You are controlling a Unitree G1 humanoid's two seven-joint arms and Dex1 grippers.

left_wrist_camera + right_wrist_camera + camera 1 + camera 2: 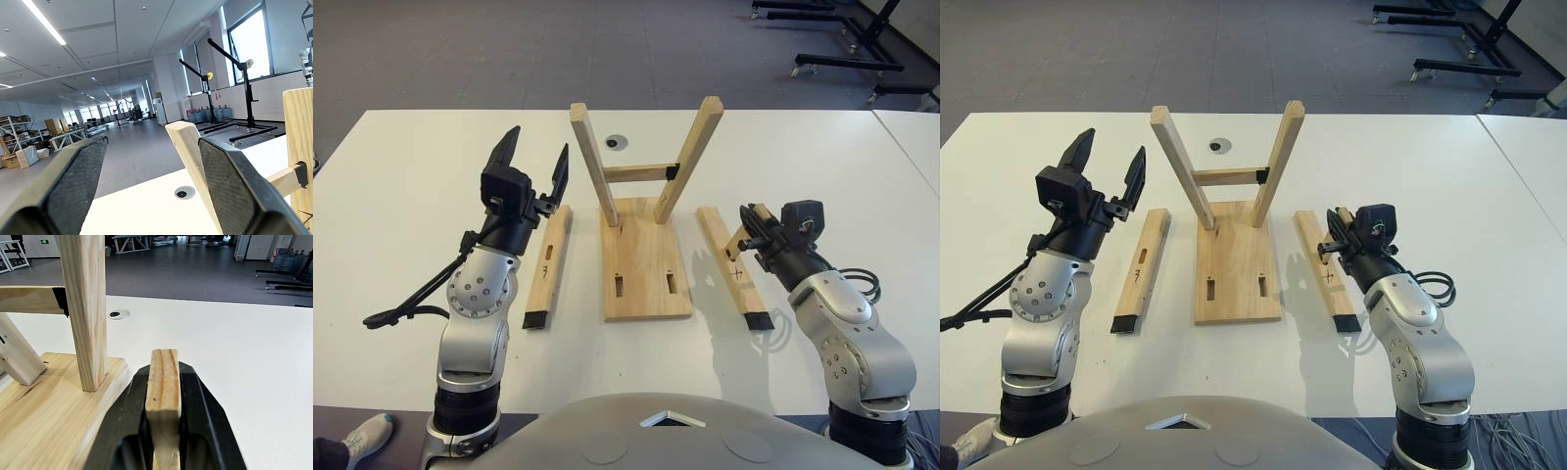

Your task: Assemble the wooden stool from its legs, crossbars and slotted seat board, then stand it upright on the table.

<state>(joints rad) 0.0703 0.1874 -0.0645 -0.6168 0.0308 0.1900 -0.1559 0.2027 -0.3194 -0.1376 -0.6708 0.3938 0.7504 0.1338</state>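
Note:
The slotted seat board (646,279) lies flat mid-table. Two legs (594,166) (690,157) stand up from its far end, joined by a crossbar (634,173). One loose leg (549,264) lies left of the board and another (732,269) lies right of it. My left gripper (539,140) is open, raised above the far end of the left loose leg, with nothing between its fingers (73,186). My right gripper (751,223) hovers over the right loose leg, shut on a short wooden crossbar (164,382) that stands up from that leg.
A round cable hole (617,142) sits in the white table (431,176) behind the stool parts. A black cable (401,313) trails beside my left arm. A second table (915,127) adjoins on the right, and black wheeled frames (842,39) stand on the floor beyond.

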